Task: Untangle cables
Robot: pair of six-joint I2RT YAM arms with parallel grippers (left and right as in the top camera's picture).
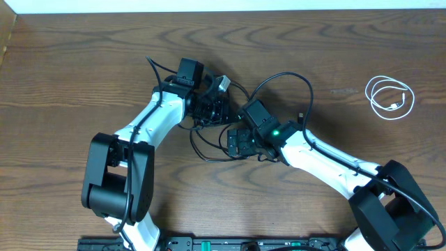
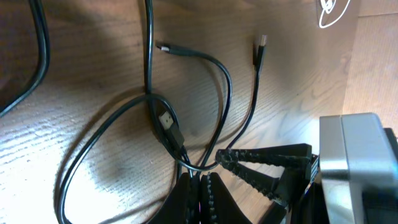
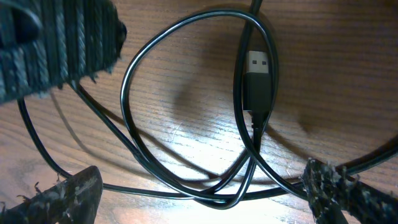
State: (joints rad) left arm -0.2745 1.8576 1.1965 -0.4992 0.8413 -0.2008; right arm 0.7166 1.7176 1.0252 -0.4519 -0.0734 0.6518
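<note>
The long black cable (image 1: 293,77) lies in crossed loops at the table's centre, between both arms. My left gripper (image 1: 209,110) is shut on two of its strands where they cross (image 2: 200,180). A USB plug (image 2: 168,121) lies just beyond those fingers, and two small plug ends (image 2: 163,48) (image 2: 261,43) rest farther off. My right gripper (image 1: 240,143) stands open and low, its jaws wide on either side of the crossed strands (image 3: 202,180), touching neither. The same USB plug (image 3: 258,81) shows above them. The white cable (image 1: 412,99) sits coiled alone at the far right (image 2: 329,15).
Thick black wires run along both arms. My right gripper's ridged fingers (image 2: 267,168) sit close beside the left fingers, and one left finger (image 3: 56,43) fills the right wrist view's top left corner. The table's pale back edge (image 1: 223,5) runs along the top.
</note>
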